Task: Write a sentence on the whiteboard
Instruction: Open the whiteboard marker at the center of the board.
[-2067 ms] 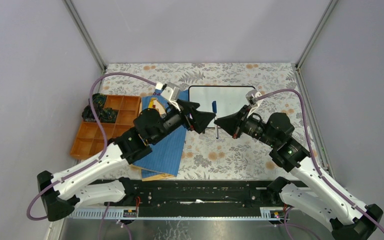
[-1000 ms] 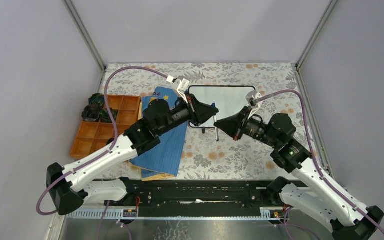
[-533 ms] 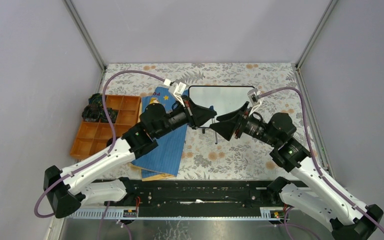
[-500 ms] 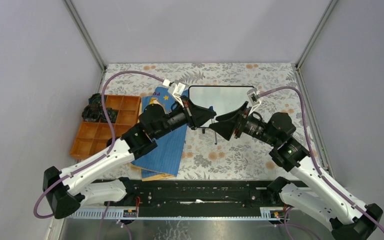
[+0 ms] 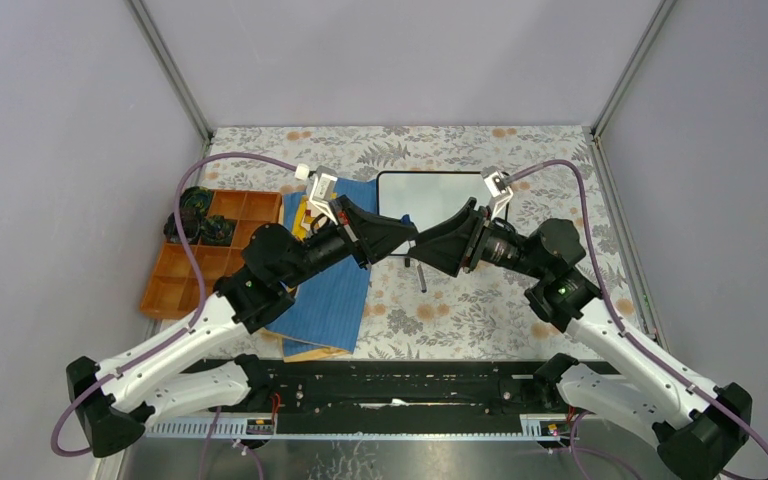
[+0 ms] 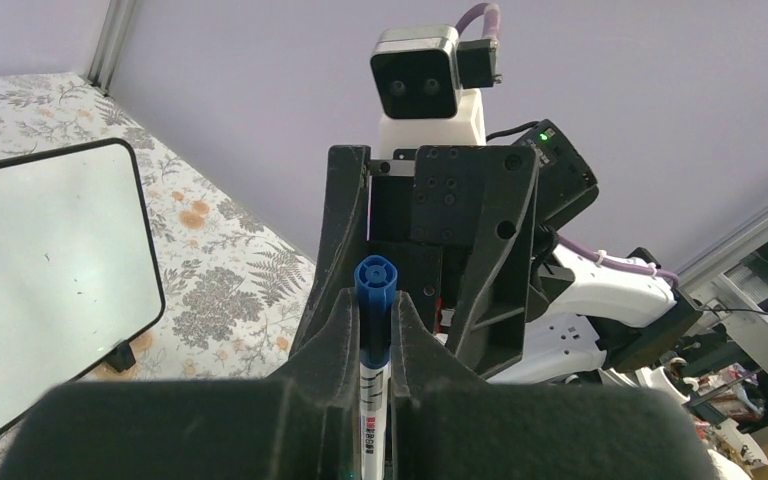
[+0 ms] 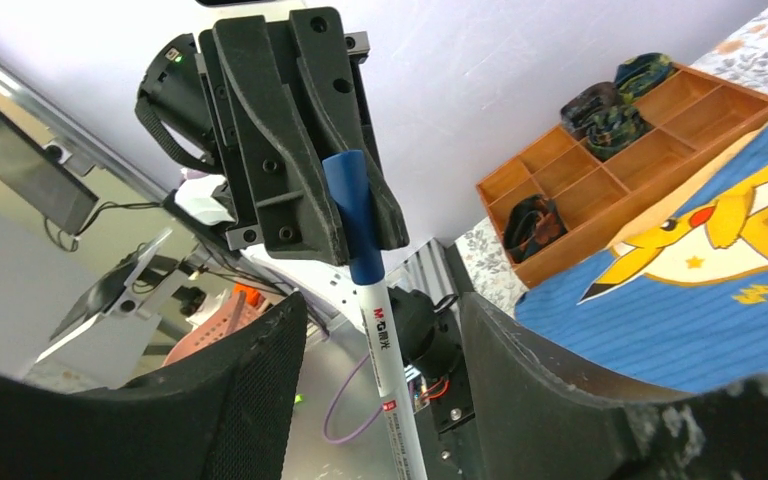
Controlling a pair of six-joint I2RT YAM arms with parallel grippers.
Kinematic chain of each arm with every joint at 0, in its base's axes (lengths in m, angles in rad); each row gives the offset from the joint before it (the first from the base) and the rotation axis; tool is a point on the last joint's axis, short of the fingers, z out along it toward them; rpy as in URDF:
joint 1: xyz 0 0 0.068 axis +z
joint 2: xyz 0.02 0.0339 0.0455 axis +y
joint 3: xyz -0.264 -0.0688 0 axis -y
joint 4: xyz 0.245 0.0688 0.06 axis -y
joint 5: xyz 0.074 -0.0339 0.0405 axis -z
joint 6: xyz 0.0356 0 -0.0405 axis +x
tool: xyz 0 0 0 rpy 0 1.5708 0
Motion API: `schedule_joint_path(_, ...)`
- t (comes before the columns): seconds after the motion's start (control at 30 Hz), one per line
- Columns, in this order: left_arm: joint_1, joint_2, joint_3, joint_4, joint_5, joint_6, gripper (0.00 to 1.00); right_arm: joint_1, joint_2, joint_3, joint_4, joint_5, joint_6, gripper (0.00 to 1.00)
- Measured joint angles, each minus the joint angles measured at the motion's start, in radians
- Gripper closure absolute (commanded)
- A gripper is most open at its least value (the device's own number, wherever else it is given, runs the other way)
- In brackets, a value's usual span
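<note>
Both arms reach in from the near corners, elbows bent outward, forearms angled toward mid-desk. The left hand (image 5: 407, 238) and right hand (image 5: 426, 246) meet nose to nose, raised above the desk (image 5: 480, 310), over the near edge of the whiteboard (image 5: 438, 190).

Left hand: fingers closed tight on the blue cap of a marker (image 6: 373, 285). The white barrel runs down out of the grip, cap end uppermost in the left wrist view.

Right hand: fingers spread wide, one either side of the barrel, with a clear gap on both sides in the right wrist view, so nothing is gripped.

The whiteboard lies flat toward the far middle of the desk, black frame, face plain white in the top and left wrist views. Its near edge is partly hidden under the two hands.

Left of it lies a blue cloth (image 5: 335, 290), partly under the left forearm, and further left an orange compartment tray (image 5: 172, 290) with dark bundles (image 5: 200, 205) in its far cells
</note>
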Motion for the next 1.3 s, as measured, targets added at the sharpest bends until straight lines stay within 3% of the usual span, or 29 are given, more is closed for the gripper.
schedule_joint_path(0.1, 0.000, -0.006, -0.005, 0.010, 0.003, -0.004, 1.00, 0.000, 0.013, 0.000, 0.026, -0.029, 0.026, 0.44)
schedule_joint_path(0.33, 0.000, -0.006, -0.008, 0.012, 0.006, -0.012, 1.00, 0.000, 0.020, -0.001, 0.037, -0.055, 0.058, 0.74)
schedule_joint_path(0.63, 0.000, -0.006, -0.008, 0.017, 0.013, -0.051, 1.00, 0.000, 0.013, -0.003, 0.043, -0.072, 0.037, 1.00)
schedule_joint_path(1.3, -0.007, 0.024, -0.008, 0.005, 0.021, -0.079, 1.00, 0.002, -0.079, -0.066, -0.021, -0.005, -0.036, 1.00)
